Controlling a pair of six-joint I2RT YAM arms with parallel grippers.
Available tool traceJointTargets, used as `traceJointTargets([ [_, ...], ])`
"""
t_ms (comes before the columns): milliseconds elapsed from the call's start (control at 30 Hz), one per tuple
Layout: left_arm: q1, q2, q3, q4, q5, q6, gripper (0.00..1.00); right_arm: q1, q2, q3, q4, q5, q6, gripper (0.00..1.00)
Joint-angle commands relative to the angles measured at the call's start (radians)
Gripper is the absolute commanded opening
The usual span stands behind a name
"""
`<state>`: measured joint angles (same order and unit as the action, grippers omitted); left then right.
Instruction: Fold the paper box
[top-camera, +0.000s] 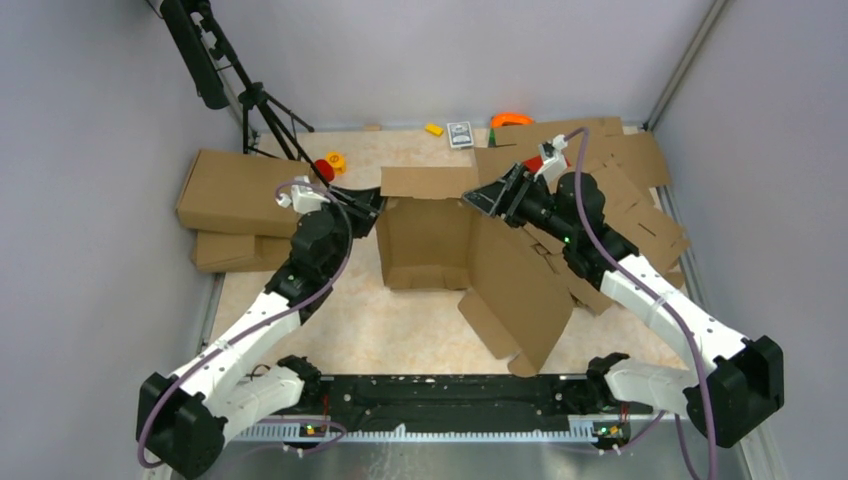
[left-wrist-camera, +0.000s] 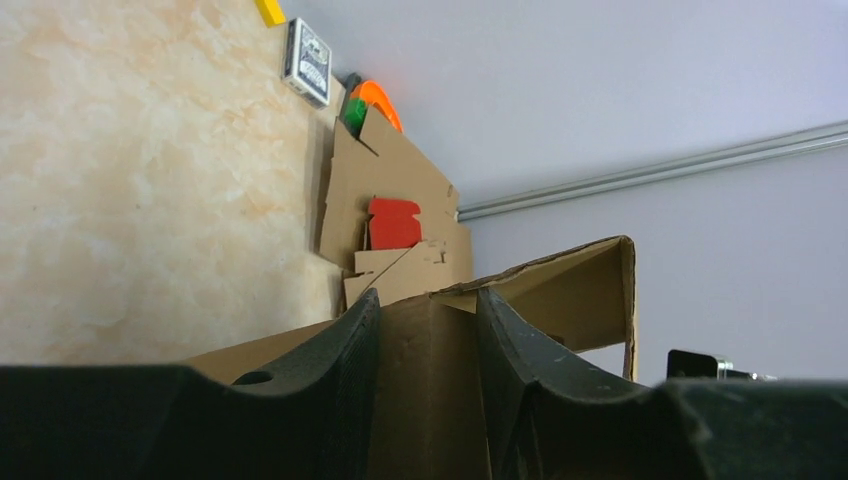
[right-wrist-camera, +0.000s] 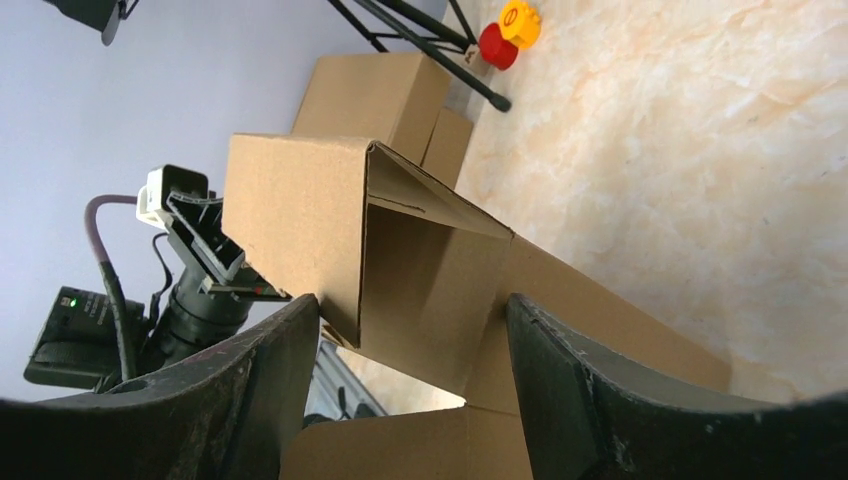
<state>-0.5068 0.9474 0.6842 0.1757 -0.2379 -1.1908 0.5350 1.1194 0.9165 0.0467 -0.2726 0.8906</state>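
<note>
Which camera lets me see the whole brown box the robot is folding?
The top external view: the whole paper box shows, walls up, big flap open. The left wrist view shows only a strip of it in the left gripper; the right wrist view, much of it but not all.

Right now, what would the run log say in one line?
paper box: partly folded, walls up | left gripper: at left wall, grip unclear | right gripper: open, straddling right wall

left arm (top-camera: 245, 325), right arm (top-camera: 665, 305): white links, black joints | cables (top-camera: 347, 255): purple | hand fingers (left-wrist-camera: 330, 370): matte black
</note>
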Motion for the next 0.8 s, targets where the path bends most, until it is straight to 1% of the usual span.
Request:
traceJointTargets([
  [0,-0.015,0.044,-0.024,0.237,0.024,0.039,0.41,0.023,-0.013,0.010,0.124,0.047,-0.067,0.66],
  [100,-0.016,0.093,-0.034,0.346,0.046,0.069,0.40,0.024,-0.002,0.024,0.151,0.070,-0.107,0.65],
  [200,-0.015,0.142,-0.031,0.409,0.060,0.086,0.41,0.023,0.005,0.038,0.152,0.102,-0.147,0.65],
  [267,-0.016,0.167,-0.033,0.423,0.071,0.093,0.42,0.025,0.000,0.027,0.147,0.134,-0.164,0.65],
  [433,-0.015,0.198,-0.063,0.409,0.068,0.096,0.44,0.025,-0.025,-0.068,0.186,0.175,-0.150,0.66],
  [533,-0.015,0.207,-0.082,0.417,0.066,0.094,0.44,0.026,-0.032,-0.089,0.193,0.178,-0.136,0.71],
  [667,-0.013,0.208,-0.082,0.411,0.063,0.105,0.44,0.025,-0.054,-0.093,0.198,0.186,-0.121,0.87],
  [700,-0.014,0.206,-0.079,0.404,0.062,0.109,0.44,0.024,-0.057,-0.091,0.200,0.188,-0.113,0.92],
  [767,-0.015,0.205,-0.075,0.397,0.062,0.115,0.44,0.023,-0.057,-0.081,0.199,0.192,-0.093,0.94],
])
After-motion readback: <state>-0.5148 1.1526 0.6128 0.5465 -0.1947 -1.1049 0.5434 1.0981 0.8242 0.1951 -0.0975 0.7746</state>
